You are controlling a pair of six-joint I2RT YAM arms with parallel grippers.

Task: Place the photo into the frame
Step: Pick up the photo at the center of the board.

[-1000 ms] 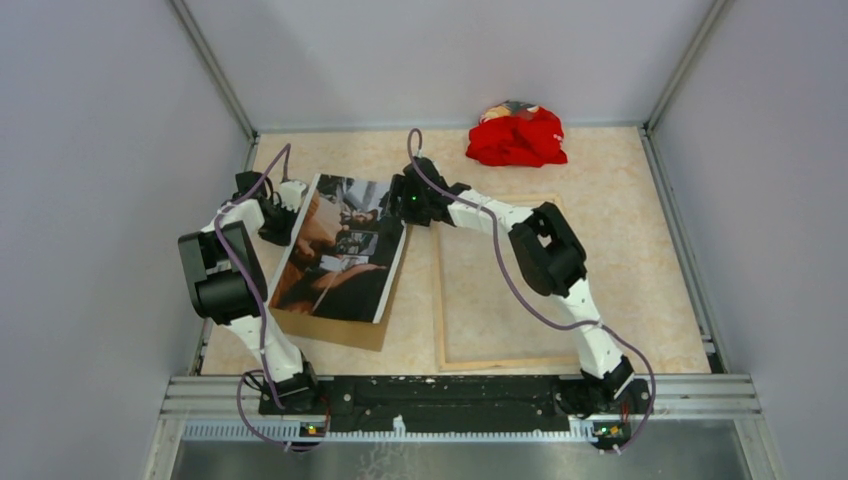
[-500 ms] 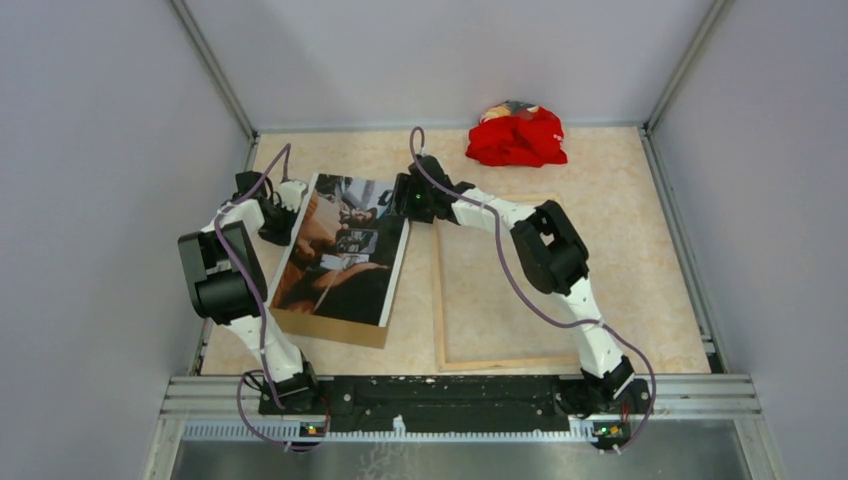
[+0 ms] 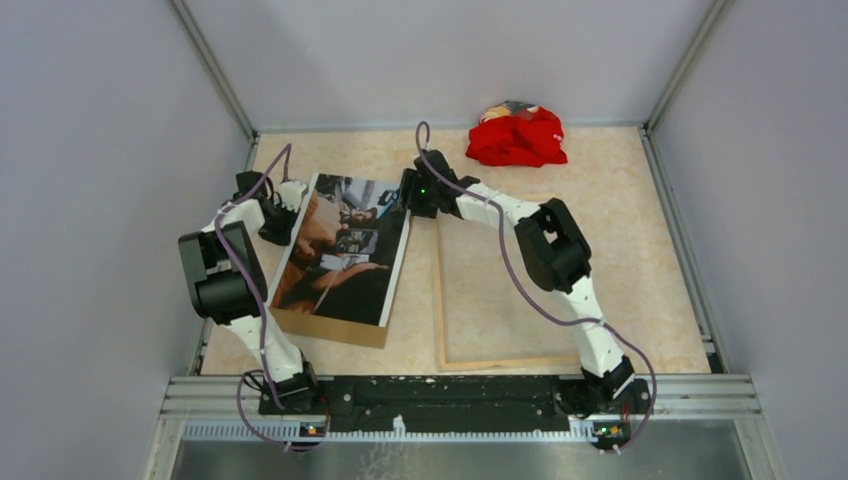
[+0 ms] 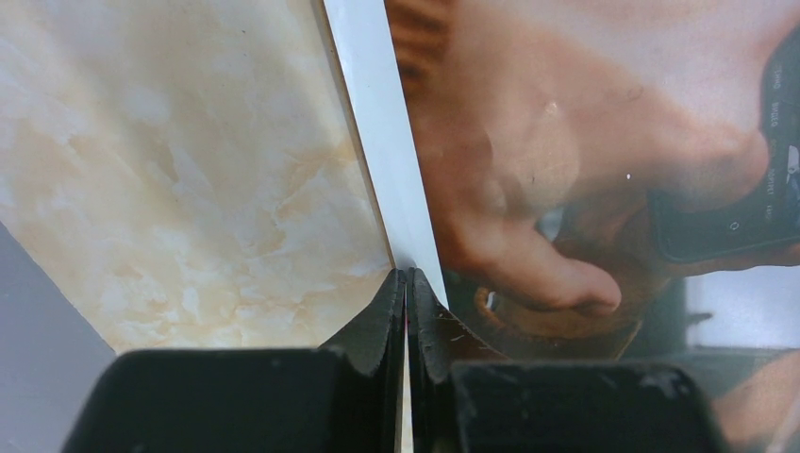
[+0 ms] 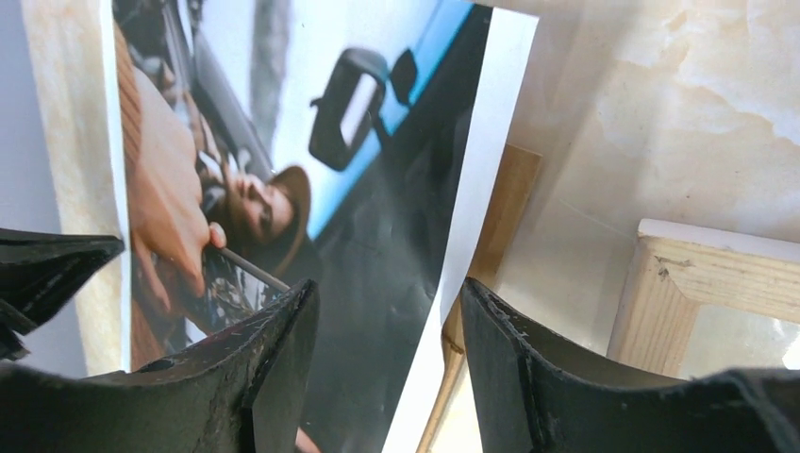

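Observation:
The photo point(image 3: 345, 250) lies picture-up on a brown backing board point(image 3: 330, 330), left of centre. My left gripper point(image 3: 283, 215) is shut on the photo's white left edge; in the left wrist view the jaws' tips press on that border from above, with the photo point(image 4: 585, 142) to their right. My right gripper point(image 3: 410, 193) is open at the photo's far right corner. In the right wrist view its fingers point(image 5: 387, 302) straddle the photo's point(image 5: 283, 123) right border without closing on it. The frame point(image 3: 439, 290) lies wood-side-up to the right; its corner point(image 5: 698, 274) shows there too.
A red cloth bundle point(image 3: 517, 137) lies at the back, right of centre. The backing board's edge point(image 5: 500, 217) sticks out under the photo beside the frame. Metal rails and grey walls enclose the table on all sides.
My right gripper has drawn a little away toward the far right, near the photo's corner. The photo's right side has shifted slightly. The left arm has not moved.

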